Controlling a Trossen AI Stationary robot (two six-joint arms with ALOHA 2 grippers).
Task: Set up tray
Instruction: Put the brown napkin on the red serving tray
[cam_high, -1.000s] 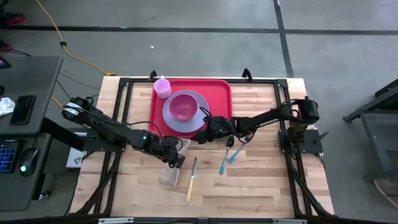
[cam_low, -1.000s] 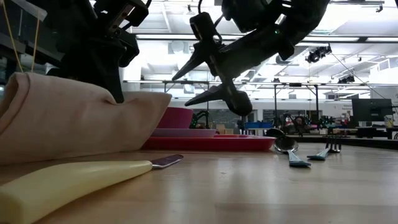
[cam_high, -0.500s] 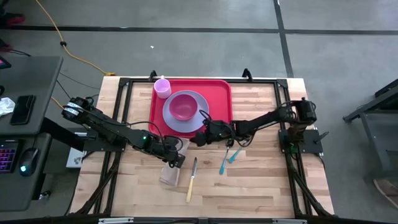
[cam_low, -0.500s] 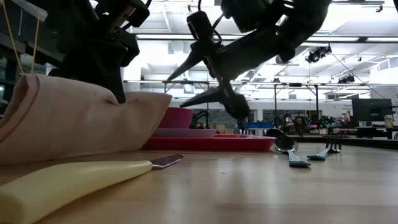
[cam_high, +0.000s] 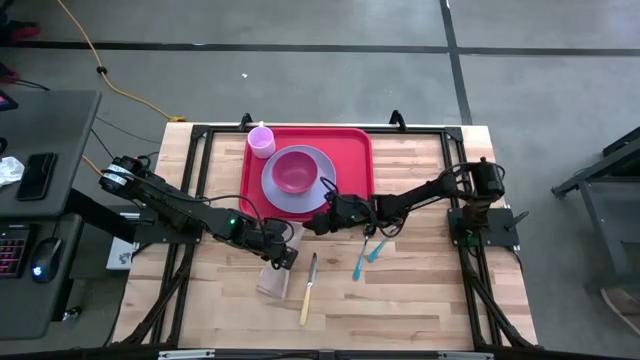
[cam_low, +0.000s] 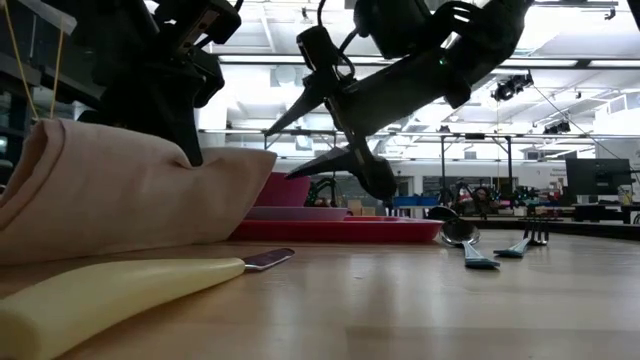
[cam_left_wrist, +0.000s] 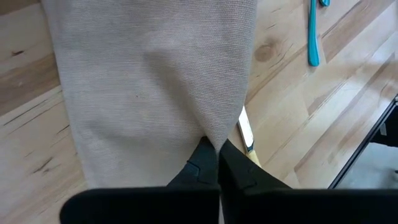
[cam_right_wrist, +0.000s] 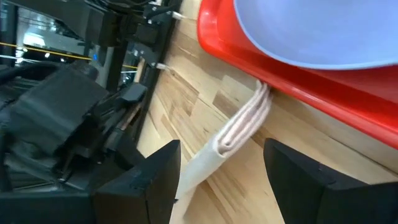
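Red tray (cam_high: 355, 150) at the far middle of the surface (cam_high: 420, 300), bearing plate, bowl and cup. Left gripper (cam_left_wrist: 217, 163), jaws pinching the folded beige napkin (cam_left_wrist: 155, 81), which is beside the yellow-handled knife (cam_left_wrist: 247, 138). Right gripper (cam_high: 318, 222), jaws spread, above the tray's near edge; low view shows only a strip of tray.

No lettering, label, brand or number (on any surface shown) can be read.

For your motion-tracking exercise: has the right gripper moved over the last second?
Yes. The right gripper has shifted slightly leftward along the near edge of the red tray, towards the folded napkin.
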